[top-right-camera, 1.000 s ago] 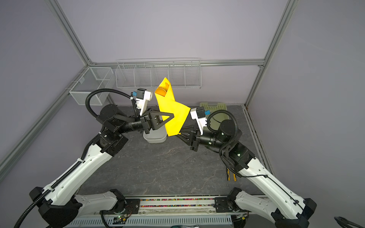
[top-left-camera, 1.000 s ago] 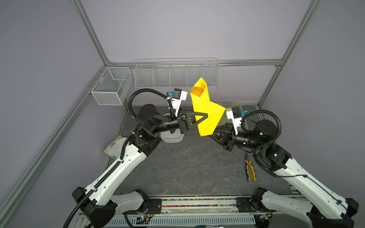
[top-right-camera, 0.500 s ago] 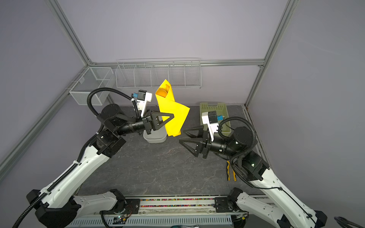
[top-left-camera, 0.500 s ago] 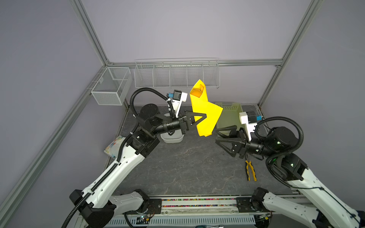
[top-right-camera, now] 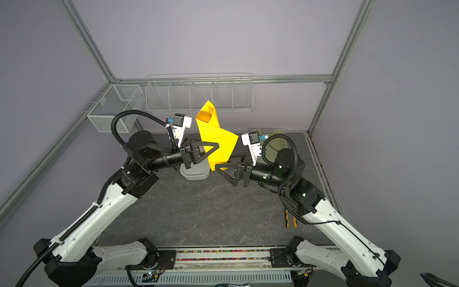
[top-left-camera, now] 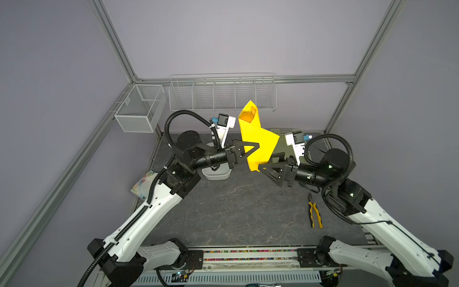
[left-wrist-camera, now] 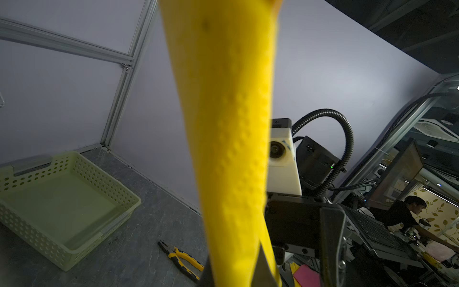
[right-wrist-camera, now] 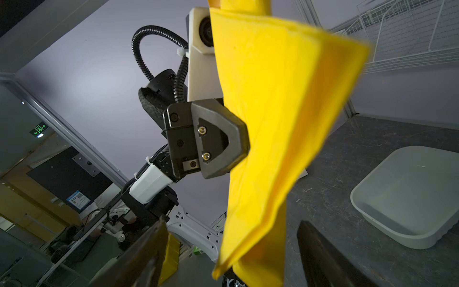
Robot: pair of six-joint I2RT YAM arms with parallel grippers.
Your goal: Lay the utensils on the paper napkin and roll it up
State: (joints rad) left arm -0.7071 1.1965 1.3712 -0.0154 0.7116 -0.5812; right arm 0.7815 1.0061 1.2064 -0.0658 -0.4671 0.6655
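Observation:
The paper napkin (top-left-camera: pixel 260 145) (top-right-camera: pixel 219 141) is a yellow roll held upright in the air above the table's back. An orange utensil bowl (top-left-camera: pixel 246 116) (top-right-camera: pixel 203 115) shows inside its open upper end; the rest of the utensils are hidden in the roll. My left gripper (top-left-camera: pixel 257 147) (top-right-camera: pixel 216 147) (left-wrist-camera: pixel 236 275) is shut on the napkin's (left-wrist-camera: pixel 231 124) middle. My right gripper (top-left-camera: pixel 267 161) (top-right-camera: pixel 224 162) (right-wrist-camera: pixel 231 253) stands open at the roll's lower end. In the right wrist view the napkin's (right-wrist-camera: pixel 273 111) bottom corner hangs between the spread fingers (right-wrist-camera: pixel 149 251).
A white tub (top-left-camera: pixel 216 175) (right-wrist-camera: pixel 409 193) sits under the left forearm. A pale green basket (left-wrist-camera: pixel 62 203) stands at the back right. Yellow-handled pliers (top-left-camera: pixel 315 213) (left-wrist-camera: pixel 181 258) lie at the right, a colourful packet (top-left-camera: pixel 145 184) at the left edge. Wire baskets (top-left-camera: pixel 221 95) hang on the back wall.
My right gripper let go of the napkin, opened wide and drew back, then came in again at the roll's lower end. The left gripper kept hold of the roll.

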